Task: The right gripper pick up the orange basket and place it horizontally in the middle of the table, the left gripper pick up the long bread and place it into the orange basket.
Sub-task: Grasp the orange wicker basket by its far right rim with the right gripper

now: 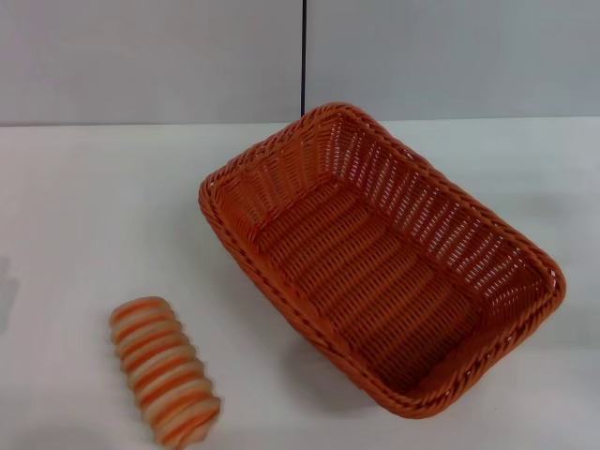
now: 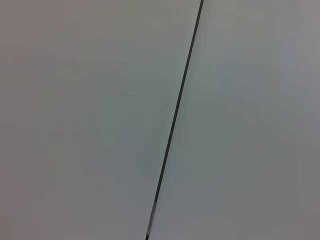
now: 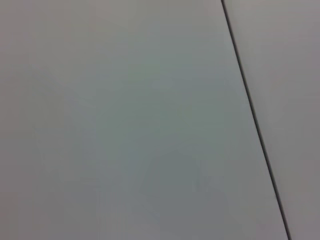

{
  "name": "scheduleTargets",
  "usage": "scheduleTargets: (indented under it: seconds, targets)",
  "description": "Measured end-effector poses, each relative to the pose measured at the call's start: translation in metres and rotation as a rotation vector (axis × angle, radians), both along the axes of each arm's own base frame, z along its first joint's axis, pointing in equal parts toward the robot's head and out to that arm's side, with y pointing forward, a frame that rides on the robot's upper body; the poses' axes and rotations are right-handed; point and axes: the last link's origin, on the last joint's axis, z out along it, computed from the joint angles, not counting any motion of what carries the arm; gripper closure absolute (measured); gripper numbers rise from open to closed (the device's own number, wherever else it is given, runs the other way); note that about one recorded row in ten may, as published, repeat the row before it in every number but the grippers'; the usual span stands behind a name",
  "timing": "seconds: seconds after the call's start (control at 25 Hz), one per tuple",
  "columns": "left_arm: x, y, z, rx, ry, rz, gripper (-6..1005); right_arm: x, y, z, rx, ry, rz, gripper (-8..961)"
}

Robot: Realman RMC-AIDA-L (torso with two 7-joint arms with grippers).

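The orange basket (image 1: 380, 258) lies on the white table (image 1: 84, 216) right of centre, turned diagonally, its long axis running from the far middle to the near right; it holds nothing. The long bread (image 1: 163, 370), striped orange and cream, rests on the table at the near left, apart from the basket. Neither gripper shows in the head view. Both wrist views show only a plain grey wall with a thin dark seam (image 2: 175, 120) (image 3: 252, 115).
The table meets a light grey wall (image 1: 141, 56) at the back, with a dark vertical seam (image 1: 304, 56) behind the basket. Bare tabletop stretches left of the basket and at the far right.
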Motion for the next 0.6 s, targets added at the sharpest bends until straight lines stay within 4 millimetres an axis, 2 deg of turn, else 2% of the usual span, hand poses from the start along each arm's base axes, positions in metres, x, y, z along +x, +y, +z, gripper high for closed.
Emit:
scheduleTargets:
  seconds: [0.6]
  targets:
    - [0.002, 0.006, 0.003, 0.004, 0.012, -0.023, 167, 0.004, -0.013, -0.005, -0.012, 0.019, -0.007, 401]
